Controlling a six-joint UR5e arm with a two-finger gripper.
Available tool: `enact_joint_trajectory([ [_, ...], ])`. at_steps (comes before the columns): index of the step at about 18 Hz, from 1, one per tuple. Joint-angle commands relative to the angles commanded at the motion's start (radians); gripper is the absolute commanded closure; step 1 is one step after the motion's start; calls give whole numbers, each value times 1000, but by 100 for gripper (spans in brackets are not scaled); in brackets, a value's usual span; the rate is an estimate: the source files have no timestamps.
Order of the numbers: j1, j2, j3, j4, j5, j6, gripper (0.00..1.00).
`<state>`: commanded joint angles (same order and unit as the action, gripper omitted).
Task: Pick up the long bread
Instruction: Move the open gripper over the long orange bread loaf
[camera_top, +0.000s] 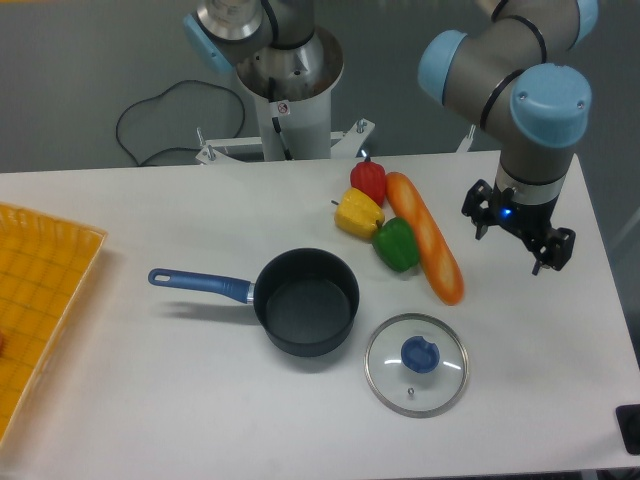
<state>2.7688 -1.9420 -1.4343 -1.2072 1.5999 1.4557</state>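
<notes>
While the white table (130, 400) carries everything, the items are best placed relative to the dark pot (306, 301) at its middle: the yellow tray (40, 300) lies far to its left at the table edge, the glass lid (416, 364) sits just to its lower right, and the long bread (426, 237) lies diagonally to its upper right, apart from it. Three peppers, red (369, 181), yellow (359, 213) and green (396, 245), huddle against the bread's pot-facing side. The gripper (518, 235) hangs beyond the bread, farther from the pot, fingers spread and holding nothing. The bread looks like a light, stiff, smooth plastic toy, likely slippery; pinching across its narrow middle seems safest, though the green pepper crowds that side.
</notes>
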Motion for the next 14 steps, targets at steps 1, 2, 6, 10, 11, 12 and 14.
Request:
enact_joint_trajectory([
  [1, 2, 0, 0, 0, 0, 0, 0],
  [2, 3, 0, 0, 0, -2, 0, 0],
  [6, 8, 2, -14, 0, -3, -11, 0],
  [10, 47, 95, -121, 8, -6, -18, 0],
  [11, 60, 113, -144, 8, -6, -26, 0],
  [12, 69, 124, -159, 6, -6, -35, 0],
  [14, 80, 138, -184, 3, -6, -55, 0],
])
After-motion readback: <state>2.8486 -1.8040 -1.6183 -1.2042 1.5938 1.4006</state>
